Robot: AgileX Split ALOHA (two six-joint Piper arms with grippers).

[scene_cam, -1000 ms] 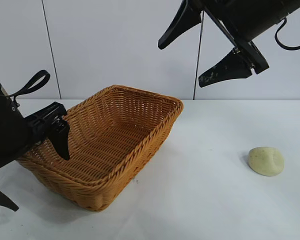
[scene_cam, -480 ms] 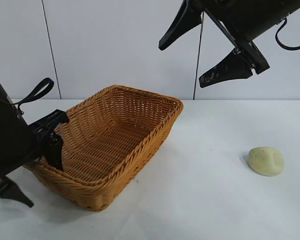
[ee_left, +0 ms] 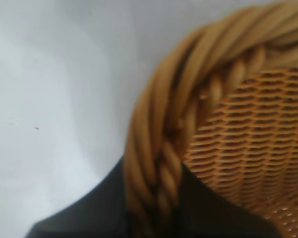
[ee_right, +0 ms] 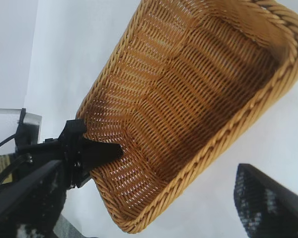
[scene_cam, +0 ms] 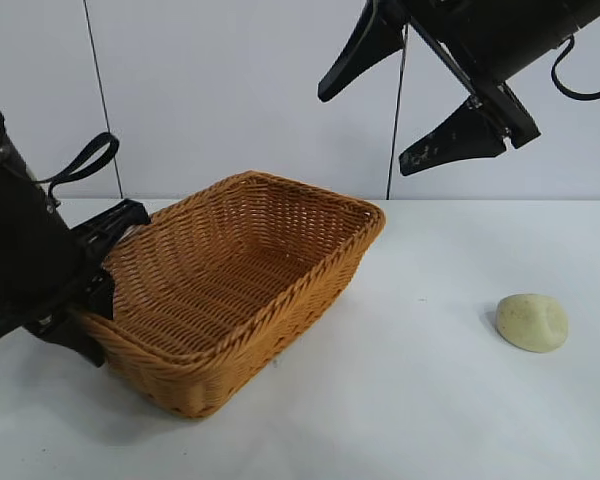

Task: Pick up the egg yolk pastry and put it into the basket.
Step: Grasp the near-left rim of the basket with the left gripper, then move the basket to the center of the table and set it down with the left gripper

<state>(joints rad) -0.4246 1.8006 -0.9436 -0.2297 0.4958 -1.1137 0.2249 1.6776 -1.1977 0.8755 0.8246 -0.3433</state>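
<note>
Left gripper (scene_cam: 90,300) clamping basket (scene_cam: 280,290) rim, right gripper (scene_cam: 420,110) raised

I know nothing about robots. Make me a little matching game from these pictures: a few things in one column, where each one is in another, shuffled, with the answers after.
Things:
1. small pale cream-yellow egg yolk pastry
2. large orange-brown woven wicker basket
3. black left gripper
4. black right gripper

Places or states:
A. open, high in the air above the table
B. clamped on the braided rim at a basket corner
C. alone on the white table, outside the basket
D. nothing inside it

Pairs: 1-C, 2-D, 3-B, 4-A
</note>
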